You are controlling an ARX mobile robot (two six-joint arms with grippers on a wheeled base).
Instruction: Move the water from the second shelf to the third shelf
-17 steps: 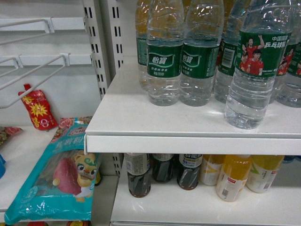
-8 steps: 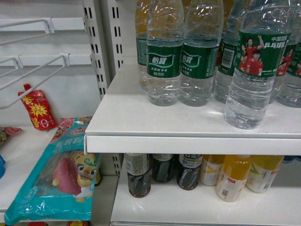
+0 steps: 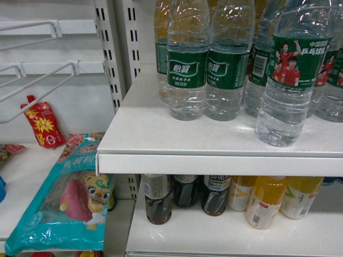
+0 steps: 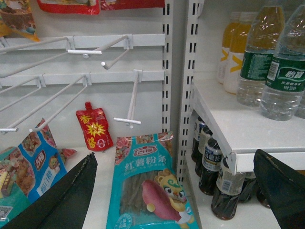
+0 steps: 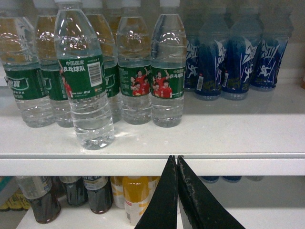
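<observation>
Several water bottles with dark green labels stand on the white upper shelf (image 3: 177, 142). One water bottle (image 3: 286, 80) stands alone in front of the row, near the shelf's front edge; the right wrist view shows this bottle (image 5: 86, 81) up and to the left of my right gripper. My right gripper (image 5: 175, 159) is shut and empty, its tips level with the shelf's front lip (image 5: 152, 166). My left gripper (image 4: 171, 191) is wide open with nothing held, low at the upright between the two bays. Neither gripper appears in the head view.
Blue-labelled bottles (image 5: 233, 52) stand right of the water. Below are dark drink bottles (image 3: 185, 195) and orange juice bottles (image 3: 265, 201). The left bay has a teal noodle pack (image 3: 67, 198), a red pouch (image 3: 43, 126) and wire hooks (image 4: 71, 90).
</observation>
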